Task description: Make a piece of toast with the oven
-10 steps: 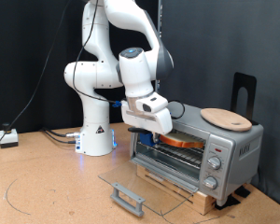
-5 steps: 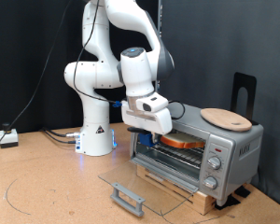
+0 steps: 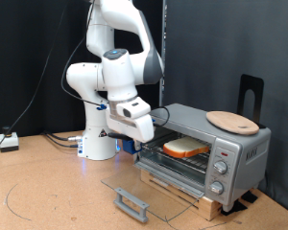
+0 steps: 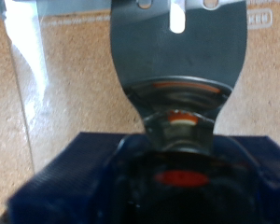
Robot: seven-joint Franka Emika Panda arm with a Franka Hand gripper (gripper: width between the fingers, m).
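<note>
- Gripper of the white, smooth-shelled Franka arm: hangs low over the tabletop, just off the open mouth of the oven on the exterior view's left side. Its fingers are about half open, holding a dark object between them.
- Boxy silver-grey metal toaster oven: stands on the brown table, raised on a pale wooden base, with two round knobs in a column on its panel at the exterior view's right.
- Clear glass oven door: folded down flat in front of the oven, with a grey bar handle at its outer edge.
- Flat slice of toast with a pale top and orange-brown crust: lies on the wire rack inside the oven cavity, apart from the gripper.
- Round tan wooden plate: rests flat on the oven's roof.
- Black upright stand: rises behind the oven.
- Wrist view: a dark, rounded, blurred form fills the centre above the speckled brown tabletop.
</note>
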